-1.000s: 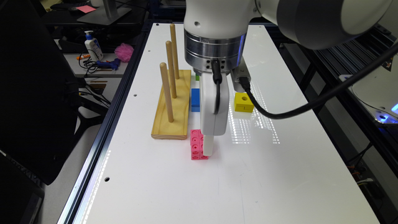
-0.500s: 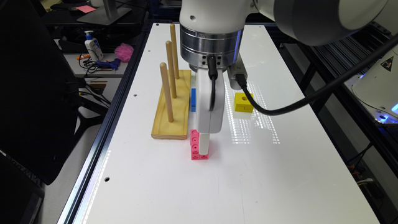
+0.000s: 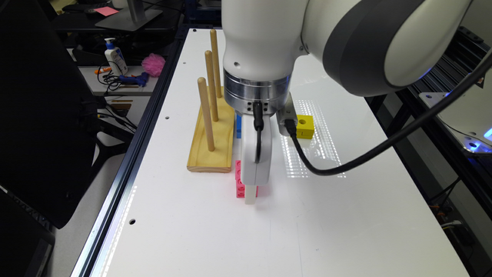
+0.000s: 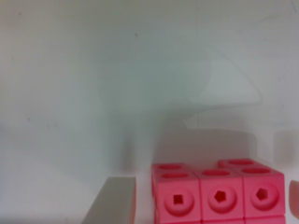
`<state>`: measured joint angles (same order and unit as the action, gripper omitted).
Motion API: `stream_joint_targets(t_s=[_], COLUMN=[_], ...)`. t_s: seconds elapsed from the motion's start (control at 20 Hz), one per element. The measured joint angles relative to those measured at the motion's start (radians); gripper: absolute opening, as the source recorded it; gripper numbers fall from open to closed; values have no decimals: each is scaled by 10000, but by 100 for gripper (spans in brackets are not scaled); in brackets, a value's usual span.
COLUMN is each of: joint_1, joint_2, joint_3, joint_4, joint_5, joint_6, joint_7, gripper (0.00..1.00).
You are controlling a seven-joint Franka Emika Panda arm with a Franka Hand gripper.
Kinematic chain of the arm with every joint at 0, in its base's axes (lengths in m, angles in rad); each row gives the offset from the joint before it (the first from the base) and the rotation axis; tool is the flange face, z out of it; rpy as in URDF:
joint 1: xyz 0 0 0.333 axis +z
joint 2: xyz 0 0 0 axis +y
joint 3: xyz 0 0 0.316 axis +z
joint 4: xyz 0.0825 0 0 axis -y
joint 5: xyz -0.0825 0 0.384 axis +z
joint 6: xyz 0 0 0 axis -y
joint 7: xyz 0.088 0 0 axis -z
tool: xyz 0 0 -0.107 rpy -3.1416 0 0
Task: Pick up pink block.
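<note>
The end effector [image 3: 250,194] stands low over the white tabletop [image 3: 269,231], a little below the middle of the exterior view, with its white body pointing straight down. The pink block [image 3: 240,180] sits on the tabletop right against it, showing at the end effector's left edge in that view, just in front of the near end of the wooden peg board [image 3: 213,144].

In the wrist view the pink block [image 4: 217,193] lies at the lower right of the frame, its holed faces in plain sight. One pale finger [image 4: 112,203] stands just beside the block's left side with a narrow gap, and a blurred edge shows at the far right of the frame. The fingers are spread on either side of the block and not pressed on it.

A yellow block [image 3: 305,127] rests farther back, right of the arm, and a blue block [image 3: 238,127] peeks out behind the wrist.
</note>
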<state>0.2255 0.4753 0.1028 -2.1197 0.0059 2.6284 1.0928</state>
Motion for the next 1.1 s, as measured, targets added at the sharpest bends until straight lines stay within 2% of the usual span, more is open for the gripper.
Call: stream_joint_targets(t_s=[0.4, 0.5, 0.55, 1.1], joint_1=[0, 1, 1, 1], joint_2=[21, 233, 359, 348], joint_3=[0, -4, -7, -13], joint_4=[40, 42, 75, 67], joint_5=[0, -10, -51, -55], joint_6=[-2, 128, 257, 236], joint_7=[0, 0, 10, 10], gripper=[100, 100, 0, 0])
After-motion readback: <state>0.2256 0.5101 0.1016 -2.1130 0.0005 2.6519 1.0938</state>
